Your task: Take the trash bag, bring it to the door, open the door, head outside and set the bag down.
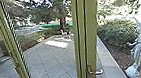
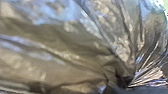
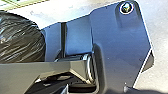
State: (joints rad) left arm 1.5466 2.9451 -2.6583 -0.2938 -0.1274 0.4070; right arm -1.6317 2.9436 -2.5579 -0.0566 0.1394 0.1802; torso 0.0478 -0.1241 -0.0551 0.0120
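Dark, shiny plastic of the trash bag (image 2: 62, 47) spreads close before the camera in the left wrist view. Its folds draw together into a pinched neck, where my left gripper (image 2: 126, 82) is shut on it. The rounded black side of the trash bag (image 3: 20, 37) also appears in the right wrist view, beside the robot's own dark base plate. In the head view, a glass door in a green frame (image 1: 89, 32) stands in front of me, with a metal door handle (image 1: 95, 72) low on the upright. Whether the door is latched, I cannot tell.
Beyond the glass lies a paved yard (image 1: 51, 61), with a tree trunk (image 1: 62, 12) at its far side. A bush (image 1: 118, 33) grows to the right, and a pale statue-like figure (image 1: 138, 50) is nearer. Another green upright (image 1: 15, 52) crosses the left side.
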